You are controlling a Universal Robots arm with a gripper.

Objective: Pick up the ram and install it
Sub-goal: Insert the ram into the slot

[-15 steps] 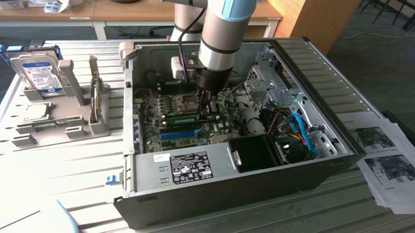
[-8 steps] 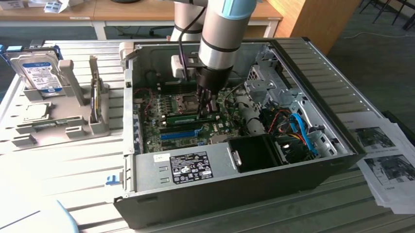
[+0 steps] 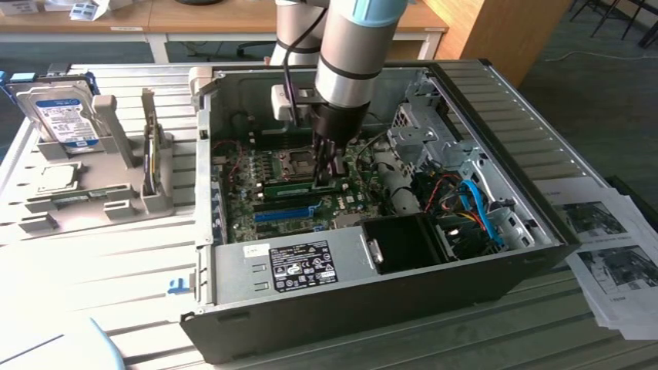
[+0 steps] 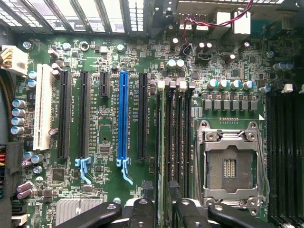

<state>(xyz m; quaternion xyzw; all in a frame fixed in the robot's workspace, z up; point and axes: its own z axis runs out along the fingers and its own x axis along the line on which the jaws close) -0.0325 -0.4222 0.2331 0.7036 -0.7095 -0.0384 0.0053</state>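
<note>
Green thin ram edge-on in slot on motherboard; hand nearly closed astride it.

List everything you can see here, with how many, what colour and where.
computer case: one, black-grey, open, middle of exterior view
motherboard: one, green, inside the case
ram: one, green, standing among memory slots beside CPU socket
blue slot: one, blue, on the motherboard
CPU socket: one, silver, empty
hard drive: one, silver, blue-white label, exterior view's left
papers: several, white, exterior view's right
arm: one, silver, reaching into the case
gripper: one, black, nearly closed, straddling the ram
</note>
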